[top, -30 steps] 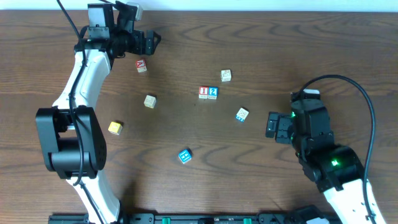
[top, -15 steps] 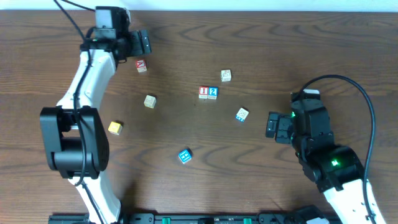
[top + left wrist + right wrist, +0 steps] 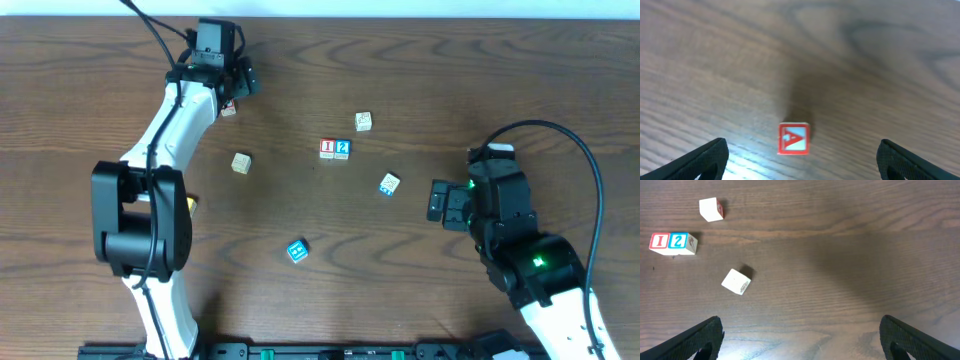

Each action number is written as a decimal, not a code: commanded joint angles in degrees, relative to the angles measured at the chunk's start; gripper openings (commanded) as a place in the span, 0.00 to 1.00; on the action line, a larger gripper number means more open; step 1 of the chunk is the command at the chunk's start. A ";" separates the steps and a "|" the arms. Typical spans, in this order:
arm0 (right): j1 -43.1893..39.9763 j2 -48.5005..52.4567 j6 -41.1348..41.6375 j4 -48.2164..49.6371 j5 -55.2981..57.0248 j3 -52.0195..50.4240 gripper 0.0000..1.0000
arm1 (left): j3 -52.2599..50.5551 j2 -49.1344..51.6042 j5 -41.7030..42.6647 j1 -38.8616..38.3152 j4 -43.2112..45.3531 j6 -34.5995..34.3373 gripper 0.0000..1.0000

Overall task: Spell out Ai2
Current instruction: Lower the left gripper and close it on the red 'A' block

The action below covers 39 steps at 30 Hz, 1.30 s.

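Observation:
The red-and-white "A" cube [image 3: 794,138] lies on the wood between and just ahead of the tips of my left gripper [image 3: 802,167], which is open and touches nothing. From overhead, the left gripper [image 3: 236,82] hovers at the back left, partly covering the "A" cube [image 3: 230,109]. The "I" cube [image 3: 327,149] and the blue "2" cube [image 3: 343,149] sit side by side mid-table; the right wrist view shows the "I" cube [image 3: 659,241] and the "2" cube [image 3: 679,241] too. My right gripper [image 3: 437,200] is open and empty at the right.
Loose cubes lie around: a cream one [image 3: 363,121] behind the pair, a pale one [image 3: 389,184] to their right, a cream one [image 3: 241,162] at the left, a bright cyan one [image 3: 296,251] near the front. A yellow cube [image 3: 190,203] peeks from behind the left arm.
My left arm has moved lower, so its open gripper now hangs over the "A" cube. The right arm and all the cubes have stayed put.

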 commanded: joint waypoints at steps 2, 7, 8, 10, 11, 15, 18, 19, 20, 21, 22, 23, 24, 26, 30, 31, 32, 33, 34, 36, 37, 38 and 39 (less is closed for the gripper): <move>-0.57 -0.09 -0.63 0.13 0.76 0.00 0.99 | 1.31 2.78 -1.16 0.13 -1.77 -2.67 0.95; -0.57 -0.09 -0.63 0.11 0.74 0.00 0.99 | 1.31 3.13 -0.09 0.20 -2.80 -5.53 0.95; -0.57 -0.09 -0.63 0.11 0.76 0.00 0.99 | 1.31 3.13 -0.07 0.20 -3.04 -6.34 0.96; -0.57 -0.09 -0.63 0.11 0.74 0.00 0.99 | 1.31 3.28 -0.07 0.20 -3.34 -7.06 0.96; -0.57 -0.09 -0.63 0.13 0.76 0.00 0.99 | 1.31 3.43 -0.09 0.20 -3.54 -7.41 0.95; -0.57 -0.09 -0.63 0.11 0.76 0.00 0.99 | 1.31 4.59 1.81 0.20 -3.82 -7.82 0.95; -0.57 -0.09 -0.63 0.11 0.76 0.00 0.99 | 1.31 5.16 2.71 0.20 -3.32 -8.70 0.95; -0.57 -0.09 -0.63 0.13 0.76 0.00 0.99 | 1.31 5.18 2.71 0.22 -2.78 -8.68 0.96; -0.57 -0.09 -0.63 0.11 0.76 0.00 0.99 | 1.31 5.49 2.71 0.22 -2.01 -8.68 0.96; -0.57 -0.09 -0.63 0.11 0.74 0.00 0.99 | 1.31 5.62 2.73 0.22 -1.66 -8.70 0.95; -0.57 -0.09 -0.63 0.11 0.74 0.00 0.99 | 1.31 5.95 2.73 0.22 -1.46 -8.72 0.96; -0.57 -0.09 -0.63 0.11 0.76 0.00 0.99 | 1.31 6.27 2.78 0.20 -1.49 -8.85 0.96; -0.57 -0.09 -0.63 0.11 0.76 0.00 0.99 | 1.31 6.43 2.84 0.20 -1.49 -8.85 0.96; -0.57 -0.09 -0.63 0.11 0.76 0.00 0.99 | 1.31 6.78 2.82 0.22 -1.44 -8.83 0.96; -0.57 -0.09 -0.63 0.11 0.76 0.00 0.99 | 1.31 6.86 1.05 0.22 -1.36 -8.81 1.00; -0.57 -0.09 -0.63 0.11 0.76 0.00 0.99 | 1.31 6.86 0.66 0.24 -1.38 -8.81 1.00; -0.57 -0.09 -0.63 0.13 0.76 0.00 0.99 | 1.31 6.86 0.22 0.26 -1.40 -8.83 1.00; -0.57 -0.09 -0.63 0.13 0.74 0.00 0.99 | 1.31 6.86 -0.26 0.26 -1.42 -8.79 1.00; -0.57 -0.09 -0.63 0.13 0.74 0.00 0.99 | 1.31 6.86 -0.37 0.26 -1.38 -8.63 1.00; -0.57 -0.09 -0.63 0.13 0.74 0.00 0.99 | 1.31 6.86 -0.55 0.28 -1.38 -8.66 1.00; -0.57 -0.09 -0.63 0.11 0.74 0.00 0.99 | 1.27 6.86 -0.87 0.28 -1.38 -8.66 0.94; -0.57 -0.09 -0.61 0.11 0.76 0.00 0.99 | 1.27 6.86 -1.20 0.31 -1.38 -8.66 0.93; -0.57 -0.09 -0.63 0.11 0.74 0.00 0.99 | 1.27 6.88 -1.44 0.33 -1.31 -8.66 0.92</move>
